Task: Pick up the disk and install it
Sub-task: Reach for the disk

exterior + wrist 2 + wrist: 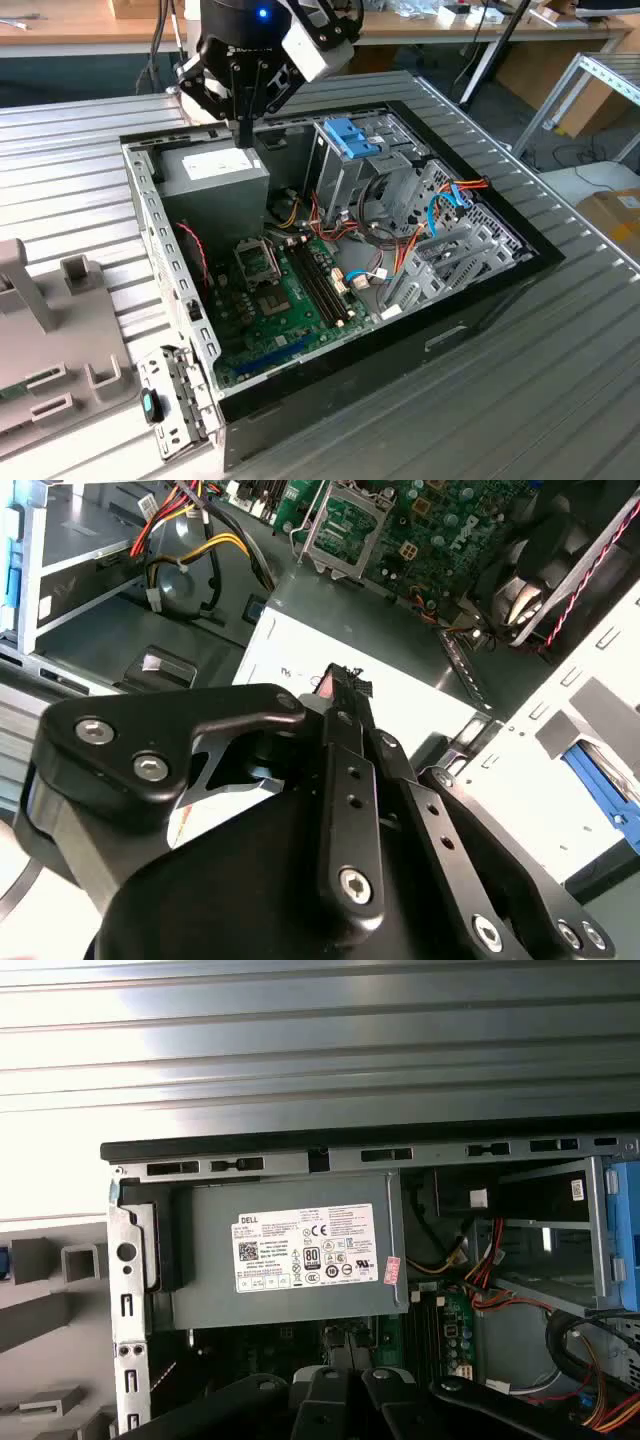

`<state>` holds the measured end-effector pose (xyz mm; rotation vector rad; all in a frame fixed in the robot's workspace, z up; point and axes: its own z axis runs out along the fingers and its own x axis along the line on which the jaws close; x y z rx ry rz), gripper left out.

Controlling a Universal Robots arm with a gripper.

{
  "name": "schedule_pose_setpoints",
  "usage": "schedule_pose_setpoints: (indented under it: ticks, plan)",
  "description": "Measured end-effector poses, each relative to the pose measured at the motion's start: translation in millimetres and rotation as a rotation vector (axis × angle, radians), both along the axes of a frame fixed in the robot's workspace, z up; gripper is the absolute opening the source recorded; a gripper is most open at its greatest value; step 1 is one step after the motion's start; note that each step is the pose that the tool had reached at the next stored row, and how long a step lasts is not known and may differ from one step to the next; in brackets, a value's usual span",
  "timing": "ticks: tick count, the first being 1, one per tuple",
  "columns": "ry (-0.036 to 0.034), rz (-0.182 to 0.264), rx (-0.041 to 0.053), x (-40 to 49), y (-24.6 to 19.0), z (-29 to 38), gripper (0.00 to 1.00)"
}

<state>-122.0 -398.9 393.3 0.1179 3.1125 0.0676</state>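
Ribbed metal bench (560,400), open black computer case (470,312): black gripper (245,135), fingers pinched together and empty, hangs over the grey power supply box (215,185). Flat dark grey, blue-railed disk (600,785) sits outside the case wall, well apart.

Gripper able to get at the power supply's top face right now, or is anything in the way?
Likely yes: the gripper hangs right above the power supply, and nothing shows between them.
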Motion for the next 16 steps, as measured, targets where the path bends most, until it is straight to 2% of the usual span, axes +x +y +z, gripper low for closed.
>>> schedule_pose_setpoints:
  ticks: [13,16]
  plan:
    - [0.0000,0.000,0.0000,-0.2,0.0,0.0,0.11]
    - [0.0000,0.000,0.0000,-3.3,0.0,0.0,0.11]
